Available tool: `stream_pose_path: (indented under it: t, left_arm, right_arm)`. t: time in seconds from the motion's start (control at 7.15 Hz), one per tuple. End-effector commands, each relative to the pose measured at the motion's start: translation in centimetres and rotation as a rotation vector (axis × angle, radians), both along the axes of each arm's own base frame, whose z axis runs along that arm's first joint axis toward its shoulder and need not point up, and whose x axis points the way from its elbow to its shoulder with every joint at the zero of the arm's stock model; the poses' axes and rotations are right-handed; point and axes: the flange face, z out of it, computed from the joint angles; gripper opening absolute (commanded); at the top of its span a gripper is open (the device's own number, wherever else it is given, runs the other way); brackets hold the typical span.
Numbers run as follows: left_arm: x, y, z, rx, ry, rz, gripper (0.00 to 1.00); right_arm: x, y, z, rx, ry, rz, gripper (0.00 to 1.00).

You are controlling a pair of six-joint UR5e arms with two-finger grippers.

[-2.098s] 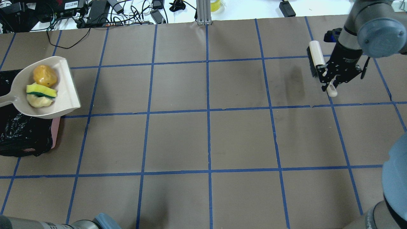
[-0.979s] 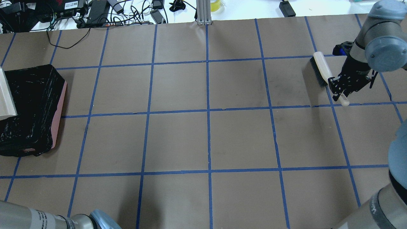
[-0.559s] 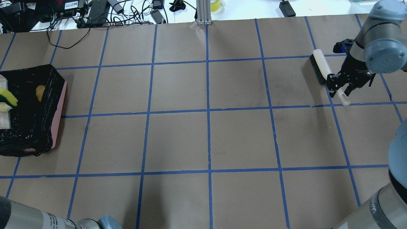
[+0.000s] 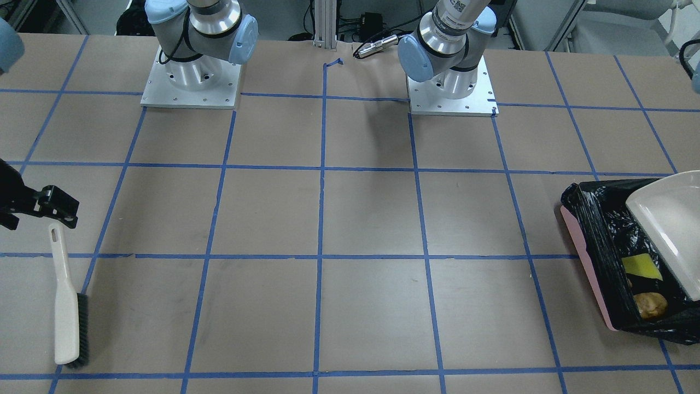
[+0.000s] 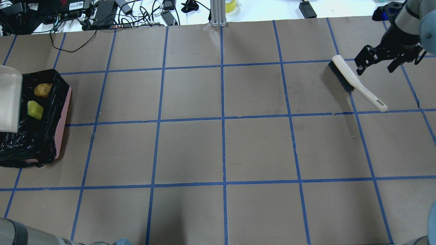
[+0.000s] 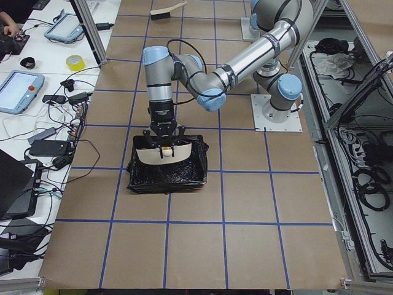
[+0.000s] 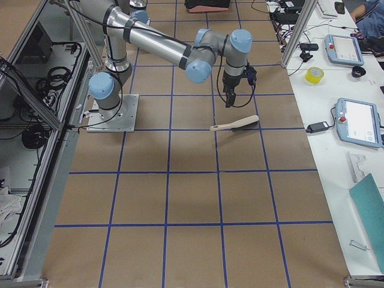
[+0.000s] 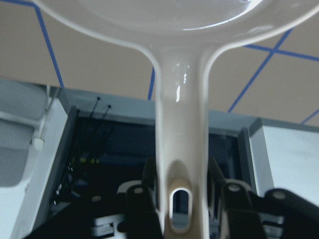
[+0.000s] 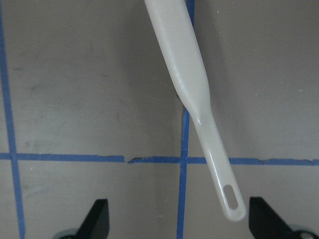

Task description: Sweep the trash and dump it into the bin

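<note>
- The bin [image 5: 63, 112], pink and lined with a crinkled black bag, sits on the counter [image 5: 221, 149] at the robot's far left end, well apart from everything on the right.
- We see two pieces of trash inside the bin, lying on the black bag. The potato-shaped lump [image 5: 42, 89] is toward the side away from the robot. The yellow-green wedge [image 5: 35, 110] is just beside it, nearer the robot.
- The white dustpan [image 5: 8, 98] is held over the outer part of the bin, above the bag. In the left side view its handle is uppermost and its scoop points down toward the bin.
- On the left gripper [image 8: 182, 199] the jaws are clamped on the dustpan's handle. In the wrist view one jaw sits on each side, close to the end with the hanging hole.
- The brush [image 5: 354, 81] lies flat on the counter on the robot's right, toward the far edge. Its dark bristles face the middle of the counter, and its pale handle lies across the blue tape lines [image 5: 299, 117].
- The right gripper [image 5: 376, 66] hangs above the brush, apart from it. Its jaws are spread wide and grip nothing.
- In the right wrist view we see the two tips at the bottom corners, and the handle's holed end lies on the counter between them.
</note>
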Motion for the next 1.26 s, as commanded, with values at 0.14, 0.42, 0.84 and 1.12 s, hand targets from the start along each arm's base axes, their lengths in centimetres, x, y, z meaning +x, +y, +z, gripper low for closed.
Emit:
stream_pose_path:
  t: [0.14,0.42,0.84,1.12]
  left_arm:
    - [0.2,1.0,2.4,-0.133,0.429,-0.123,0.00]
    - [-3.2,-2.0,-1.7,-0.192,0.721,-0.213,0.00]
    - [-13.4,-9.8,-10.9,-0.105,0.887,-0.327,0.00]
    - [-17.4,-13.0,-15.6,-0.006,0.816,-0.367,0.00]
  right_arm:
    - [8.3,5.1,7.6,-0.031,-0.002,-0.056,1.00]
    - [12.0,7.5,11.1,-0.084,-0.046,-0.118,1.00]
    - [14.4,9.0,12.6,-0.127,-0.062,-0.085,1.00]
    - [14.3,9.3,12.7,-0.131,-0.065,-0.089,1.00]
